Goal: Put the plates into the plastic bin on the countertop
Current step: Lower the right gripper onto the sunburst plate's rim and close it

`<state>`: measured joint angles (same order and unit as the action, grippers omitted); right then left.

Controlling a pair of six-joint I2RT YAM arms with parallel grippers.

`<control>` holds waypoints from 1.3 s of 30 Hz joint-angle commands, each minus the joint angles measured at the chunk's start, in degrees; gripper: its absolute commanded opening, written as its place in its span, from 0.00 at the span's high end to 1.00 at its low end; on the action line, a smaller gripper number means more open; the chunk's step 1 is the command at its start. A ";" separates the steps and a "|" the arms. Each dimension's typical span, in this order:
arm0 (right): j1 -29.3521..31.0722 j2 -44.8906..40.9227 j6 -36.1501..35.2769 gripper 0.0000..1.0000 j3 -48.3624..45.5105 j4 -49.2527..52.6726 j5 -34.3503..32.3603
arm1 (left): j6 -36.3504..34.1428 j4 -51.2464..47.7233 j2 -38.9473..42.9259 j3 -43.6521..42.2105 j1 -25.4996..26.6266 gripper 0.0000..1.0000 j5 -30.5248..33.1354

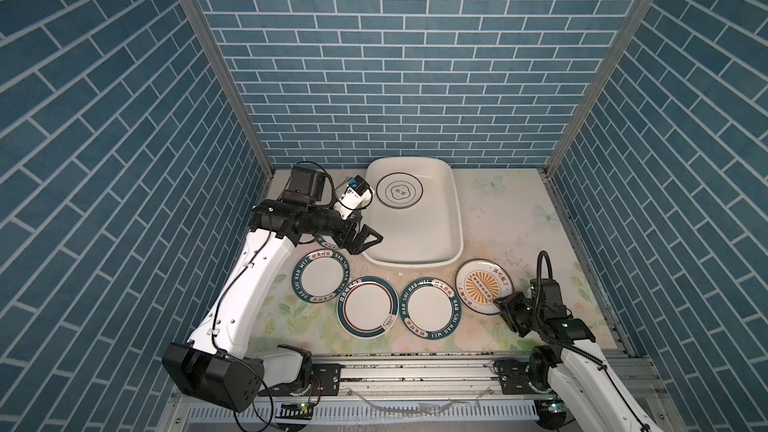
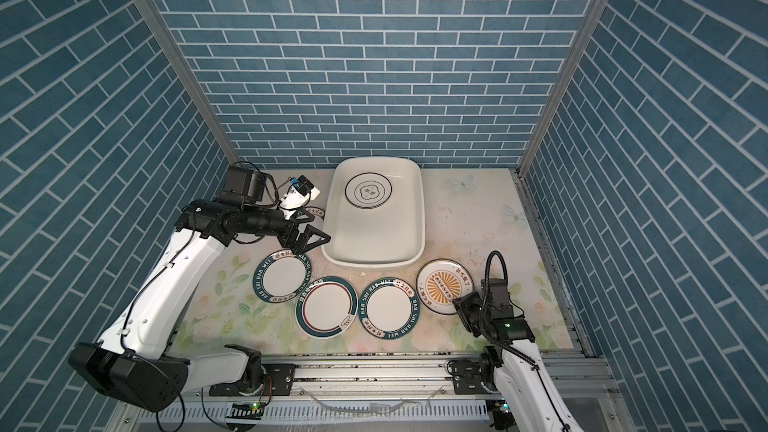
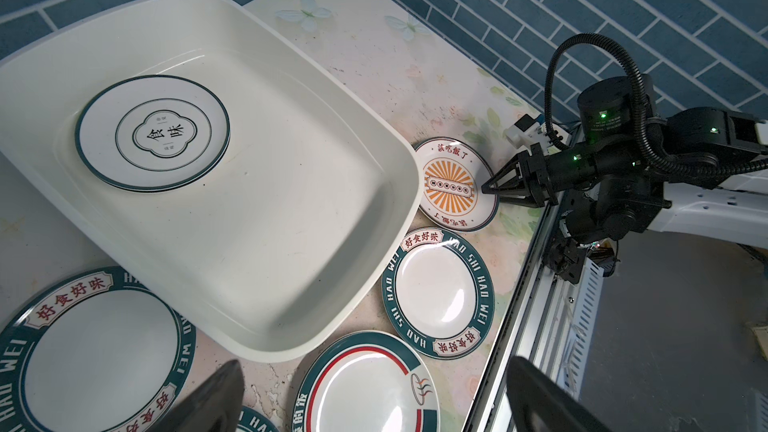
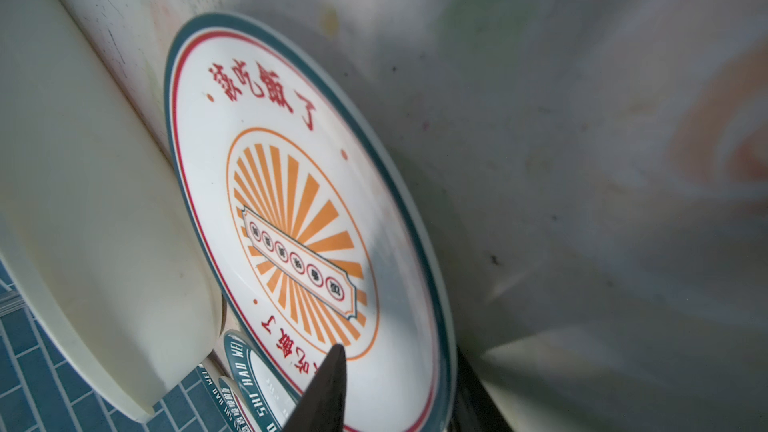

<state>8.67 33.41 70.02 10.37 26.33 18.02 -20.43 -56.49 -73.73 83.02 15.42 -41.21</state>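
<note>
The left gripper [image 2: 315, 241] was held wide apart, a plate [image 2: 311, 212] half hidden by it. The rim of the sunburst plate [image 1: 478, 284] was straddled by the right gripper [image 1: 498, 302]; clamping could not be told.

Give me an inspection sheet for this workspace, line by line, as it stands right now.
Surface: flowered countertop, scuffed and stained.
Job's things: bin holds an emblem plate at its far end; outside lie the left lettered plate, ringed plate, right lettered plate, sunburst plate and a half-hidden plate under the left arm.
Clutter: small pale scrap by the bin's near wall.
Grippers: left gripper open, empty, by the bin's left side; right gripper straddles the sunburst plate's rim, grip unclear.
Cables: black cable along the left arm; ribbed hose loops over the right arm.
Surroundings: blue brick walls; metal rail in front.
</note>
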 commanded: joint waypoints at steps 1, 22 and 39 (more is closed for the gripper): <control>-0.14 0.56 2.94 0.61 -3.63 2.23 -3.25 | -0.23 -0.20 -0.05 0.51 0.39 0.00 -0.27; -0.14 -1.06 4.86 0.72 -7.60 -1.86 -3.34 | 0.28 0.47 0.42 -0.16 0.43 0.00 -0.23; -0.14 -1.86 5.50 0.81 -9.40 -4.48 -3.34 | 0.56 0.68 0.26 -0.31 0.48 0.00 -0.36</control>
<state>8.67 32.21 73.58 6.24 16.75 16.01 -20.10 -56.23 -73.73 83.00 15.44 -41.21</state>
